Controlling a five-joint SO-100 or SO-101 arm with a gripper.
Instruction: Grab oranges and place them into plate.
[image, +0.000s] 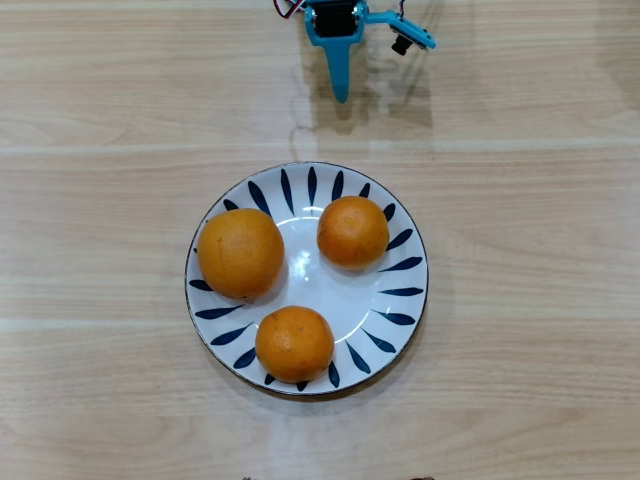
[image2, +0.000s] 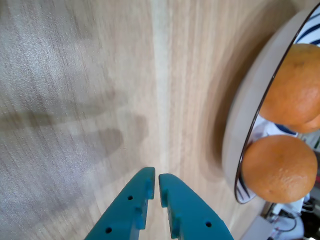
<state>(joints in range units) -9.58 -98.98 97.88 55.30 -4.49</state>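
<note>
Three oranges lie on the white plate (image: 398, 292) with dark blue leaf strokes, at the middle of the overhead view: a larger orange (image: 240, 253) on the left, one (image: 352, 231) at the upper right, and one (image: 294, 343) at the front. My blue gripper (image: 340, 92) hangs at the top edge, well apart from the plate, pointing toward it. In the wrist view the gripper (image2: 156, 176) is shut with nothing between its fingers, above bare wood. The plate's rim (image2: 244, 117) and three oranges (image2: 280, 169) (image2: 296, 85), one mostly hidden, show at the right.
The light wooden table (image: 100, 200) spreads around the plate on all sides. Red and black wires (image: 287, 8) run from the arm at the top edge. Some cables and clutter (image2: 282, 222) peek in at the wrist view's lower right corner.
</note>
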